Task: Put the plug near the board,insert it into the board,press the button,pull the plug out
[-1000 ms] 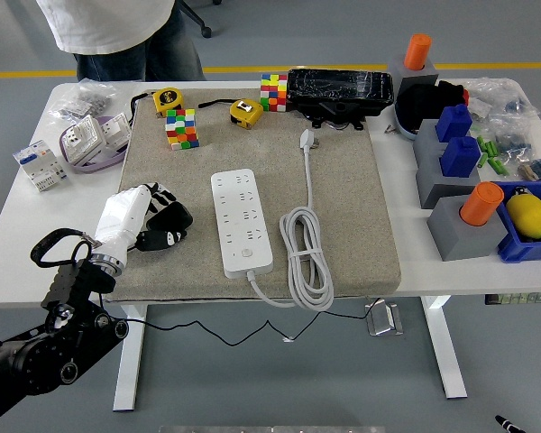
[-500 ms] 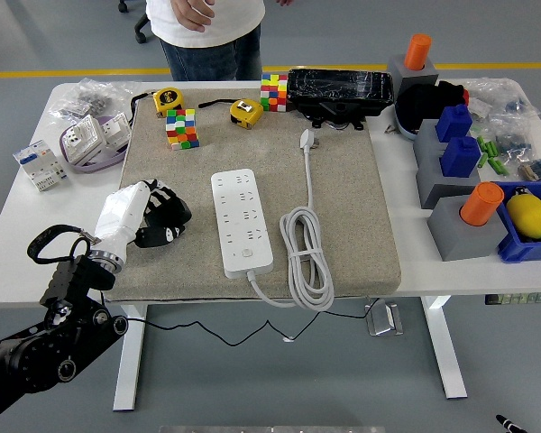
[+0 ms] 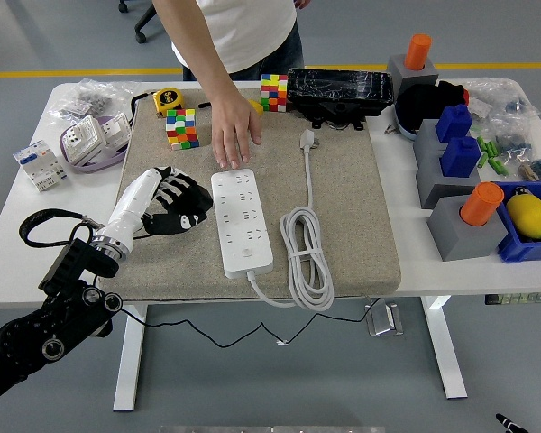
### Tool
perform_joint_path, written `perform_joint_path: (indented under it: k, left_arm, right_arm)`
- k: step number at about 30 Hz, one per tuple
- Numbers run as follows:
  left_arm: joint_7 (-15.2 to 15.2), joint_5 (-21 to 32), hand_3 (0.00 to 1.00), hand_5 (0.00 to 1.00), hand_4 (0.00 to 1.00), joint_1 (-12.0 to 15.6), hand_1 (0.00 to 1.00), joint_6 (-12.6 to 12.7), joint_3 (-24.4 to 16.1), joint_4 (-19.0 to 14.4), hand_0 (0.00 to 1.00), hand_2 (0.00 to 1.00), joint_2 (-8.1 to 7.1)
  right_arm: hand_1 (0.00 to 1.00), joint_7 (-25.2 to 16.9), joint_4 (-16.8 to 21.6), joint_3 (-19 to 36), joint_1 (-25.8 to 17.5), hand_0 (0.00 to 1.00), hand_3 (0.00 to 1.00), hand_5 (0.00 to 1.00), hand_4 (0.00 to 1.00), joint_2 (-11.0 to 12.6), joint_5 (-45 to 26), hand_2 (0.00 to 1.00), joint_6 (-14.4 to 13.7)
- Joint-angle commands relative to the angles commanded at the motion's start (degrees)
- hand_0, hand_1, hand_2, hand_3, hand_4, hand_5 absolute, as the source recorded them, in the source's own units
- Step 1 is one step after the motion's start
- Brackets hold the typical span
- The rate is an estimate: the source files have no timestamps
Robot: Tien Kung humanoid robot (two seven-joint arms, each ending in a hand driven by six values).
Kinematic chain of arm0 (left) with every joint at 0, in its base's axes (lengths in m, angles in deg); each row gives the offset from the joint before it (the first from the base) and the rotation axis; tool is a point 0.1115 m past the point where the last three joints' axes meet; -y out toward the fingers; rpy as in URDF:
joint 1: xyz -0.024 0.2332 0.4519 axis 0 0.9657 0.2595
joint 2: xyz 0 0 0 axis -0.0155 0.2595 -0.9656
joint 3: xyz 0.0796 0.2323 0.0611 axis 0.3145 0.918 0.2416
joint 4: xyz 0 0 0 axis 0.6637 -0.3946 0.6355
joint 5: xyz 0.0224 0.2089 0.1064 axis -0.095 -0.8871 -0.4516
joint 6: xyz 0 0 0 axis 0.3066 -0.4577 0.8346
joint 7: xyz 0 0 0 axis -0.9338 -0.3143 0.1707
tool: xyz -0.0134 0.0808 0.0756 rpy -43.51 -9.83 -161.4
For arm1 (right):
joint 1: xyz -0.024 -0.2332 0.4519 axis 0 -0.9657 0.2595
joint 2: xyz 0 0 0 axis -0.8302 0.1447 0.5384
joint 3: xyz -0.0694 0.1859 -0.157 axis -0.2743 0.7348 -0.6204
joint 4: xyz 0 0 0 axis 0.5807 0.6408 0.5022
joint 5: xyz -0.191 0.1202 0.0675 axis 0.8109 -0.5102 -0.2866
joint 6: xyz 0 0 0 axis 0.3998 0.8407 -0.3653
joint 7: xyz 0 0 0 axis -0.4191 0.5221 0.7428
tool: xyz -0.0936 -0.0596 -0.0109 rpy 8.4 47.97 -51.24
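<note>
Grey floor (image 3: 36, 36) with yellow line (image 3: 72, 73), white table (image 3: 18, 216).

Glossy plastic board (image 3: 242, 221), rough mat (image 3: 343, 225)

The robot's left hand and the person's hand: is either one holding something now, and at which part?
Neither holds anything. The left hand moves over the mat beside the power strip, grasping nothing. The person's hand lies flat at the strip's far end. The plug lies free.
</note>
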Motion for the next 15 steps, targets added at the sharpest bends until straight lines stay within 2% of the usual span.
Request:
perform_joint_path:
  k: [4, 15]
  left_arm:
    - [-1.48, -0.96, 0.546, 0.002, 0.812, -1.84, 0.403, -0.55, 2.54, 1.32, 0.320, 0.451, -0.10]
    - [-2.56, -0.56, 0.548, 0.002, 0.797, -4.58, 0.419, -0.70, 5.95, 3.58, 0.333, 0.459, 0.24]
  right_arm:
    - [0.640, 0.01, 0.01, -0.25, -0.06, 0.610, 0.553, 0.495, 0.941, 0.10, -0.08, 0.653, 0.03]
    - [0.640, 0.00, 0.05, -0.28, -0.17, 0.610, 0.553, 0.496, 0.943, 0.17, -0.08, 0.652, 0.03]
